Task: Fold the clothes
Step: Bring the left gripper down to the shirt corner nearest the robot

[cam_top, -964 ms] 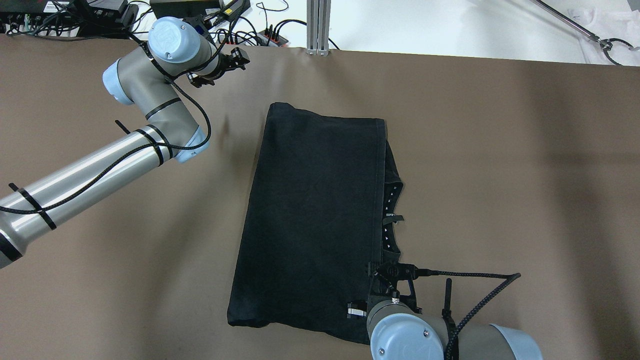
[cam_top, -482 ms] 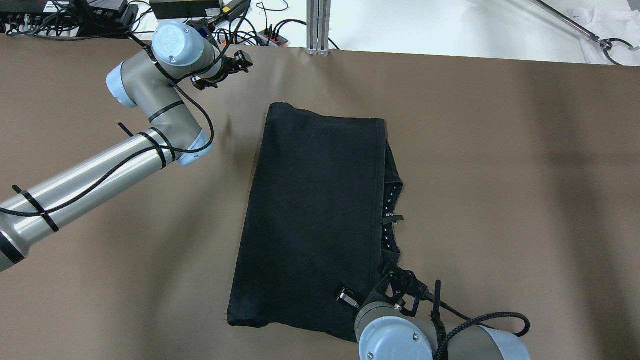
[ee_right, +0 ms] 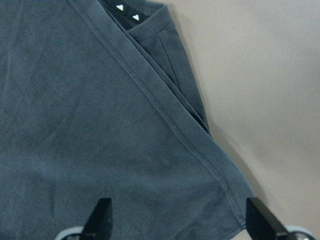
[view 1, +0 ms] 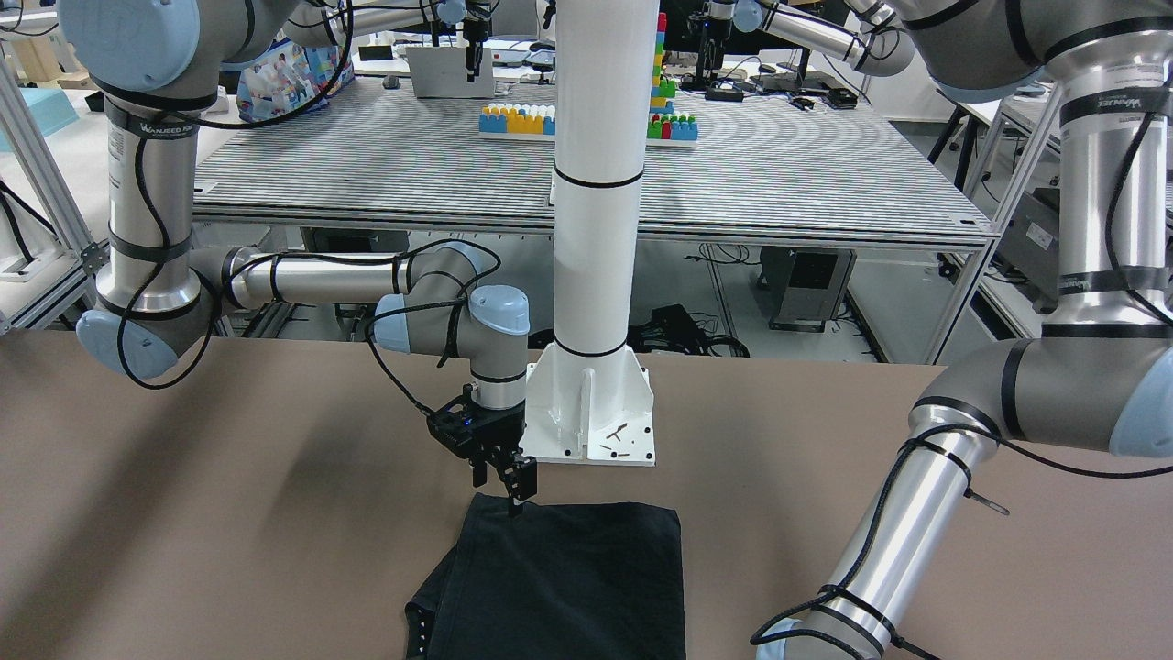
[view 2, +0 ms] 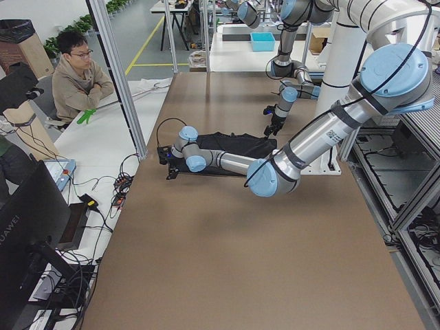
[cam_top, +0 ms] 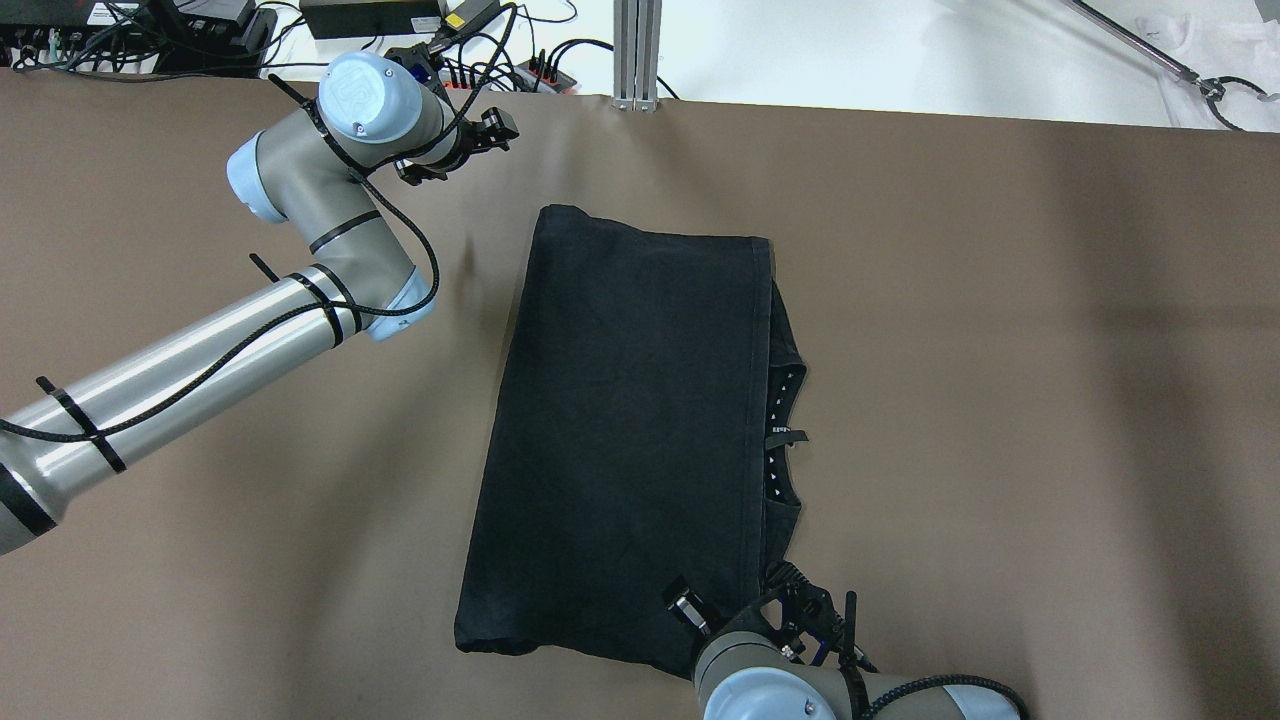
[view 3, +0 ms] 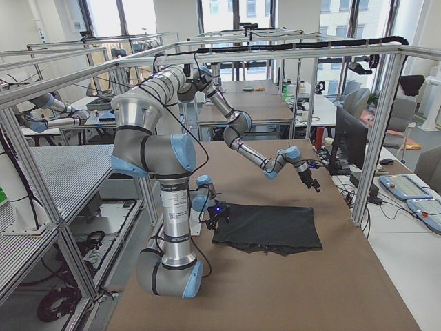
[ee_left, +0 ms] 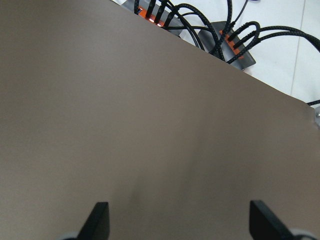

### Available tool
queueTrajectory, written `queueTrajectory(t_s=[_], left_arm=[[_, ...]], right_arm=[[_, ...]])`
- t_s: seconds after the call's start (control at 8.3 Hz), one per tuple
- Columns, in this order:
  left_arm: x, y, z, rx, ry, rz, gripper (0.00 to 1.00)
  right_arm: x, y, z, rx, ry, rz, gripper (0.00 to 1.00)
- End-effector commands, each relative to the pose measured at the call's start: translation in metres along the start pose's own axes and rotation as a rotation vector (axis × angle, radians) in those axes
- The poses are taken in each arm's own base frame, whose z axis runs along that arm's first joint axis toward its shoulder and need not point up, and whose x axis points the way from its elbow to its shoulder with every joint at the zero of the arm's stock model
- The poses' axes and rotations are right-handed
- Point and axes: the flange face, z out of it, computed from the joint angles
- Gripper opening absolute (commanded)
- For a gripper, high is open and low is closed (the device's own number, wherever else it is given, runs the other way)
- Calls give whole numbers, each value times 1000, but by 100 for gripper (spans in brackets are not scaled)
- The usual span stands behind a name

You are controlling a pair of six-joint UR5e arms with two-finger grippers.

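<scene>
Fold in progress, read from the left of the overhead view. The left gripper (cam_top: 500,128) hangs over bare table (cam_top: 1000,350) near the far edge, well apart from the garment; its wrist view shows the jaws spread wide with nothing between them. At mid-table the clothes (cam_top: 620,430), one black piece already doubled over, lie flat, with a stitched hem band (cam_top: 755,400) along the right side and a neckline with small white marks (cam_top: 785,420) peeking out beyond it. The right gripper (view 1: 504,490) stands over the garment's corner nearest the robot, fingers (ee_right: 102,220) set wide apart, holding nothing. The fabric looks thin, light and limp, so it will likely sag and its layers slide. The hem band at this corner seems the firmest hold, pinching all layers together.
</scene>
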Motion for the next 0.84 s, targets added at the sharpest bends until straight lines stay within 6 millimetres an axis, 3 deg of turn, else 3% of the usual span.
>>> queueTrajectory(t_s=[0.0,0.12,0.72], left_arm=[[9,12,-5,-6,19,-1,100],[8,11,-5,-5,19,-2,100],[8,11,-5,7,16,-3,100]], right_arm=[[27,-11,21,33,39,-7,68],[31,-13,24,24,33,-18,64],[24,-10,41,-2,-13,-7,64]])
